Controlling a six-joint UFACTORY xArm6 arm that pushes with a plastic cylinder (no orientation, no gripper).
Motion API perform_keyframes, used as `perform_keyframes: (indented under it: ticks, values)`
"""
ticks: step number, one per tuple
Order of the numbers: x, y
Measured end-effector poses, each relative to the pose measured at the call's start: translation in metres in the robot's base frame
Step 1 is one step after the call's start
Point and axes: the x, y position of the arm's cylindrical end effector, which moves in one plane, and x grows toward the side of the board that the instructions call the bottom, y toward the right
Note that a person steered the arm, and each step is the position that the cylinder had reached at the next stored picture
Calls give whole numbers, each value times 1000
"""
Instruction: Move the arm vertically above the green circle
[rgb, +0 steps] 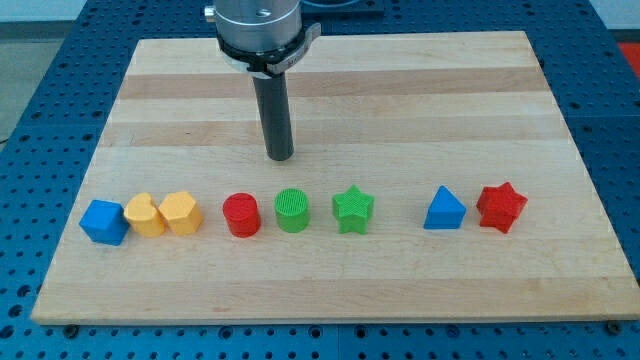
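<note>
My tip (279, 157) stands toward the view's top from the green circle (292, 210), apart from it, a touch left. No gripper here — just a rod. Best nudge slightly rightward, staying clear of the red circle (241, 214) — and the green star (353, 209).

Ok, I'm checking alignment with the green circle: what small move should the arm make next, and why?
Probably a slight nudge toward the view's right. My tip already sits toward the view's top from the green circle, clear of the row, but a little to the view's left of it, leaning toward the red cylinder.
</note>
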Motion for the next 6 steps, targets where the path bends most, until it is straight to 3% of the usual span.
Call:
perform_keyframes:
  ticks: [6]
  values:
    - [-2, 13]
